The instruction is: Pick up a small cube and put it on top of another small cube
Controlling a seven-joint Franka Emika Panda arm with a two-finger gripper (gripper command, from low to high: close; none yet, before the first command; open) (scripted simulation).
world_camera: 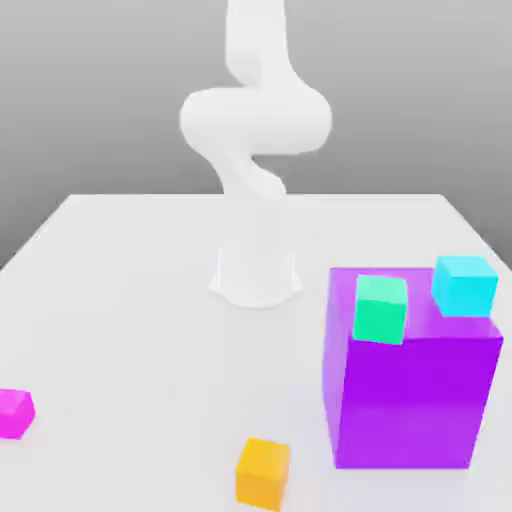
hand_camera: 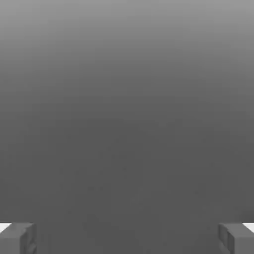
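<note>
Magenta cube on table, apart from open gripper

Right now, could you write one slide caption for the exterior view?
Magenta and orange cubes on the table, green and cyan on the purple block.

No legible text, labels, brands, numbers or signs — none on any surface
</note>
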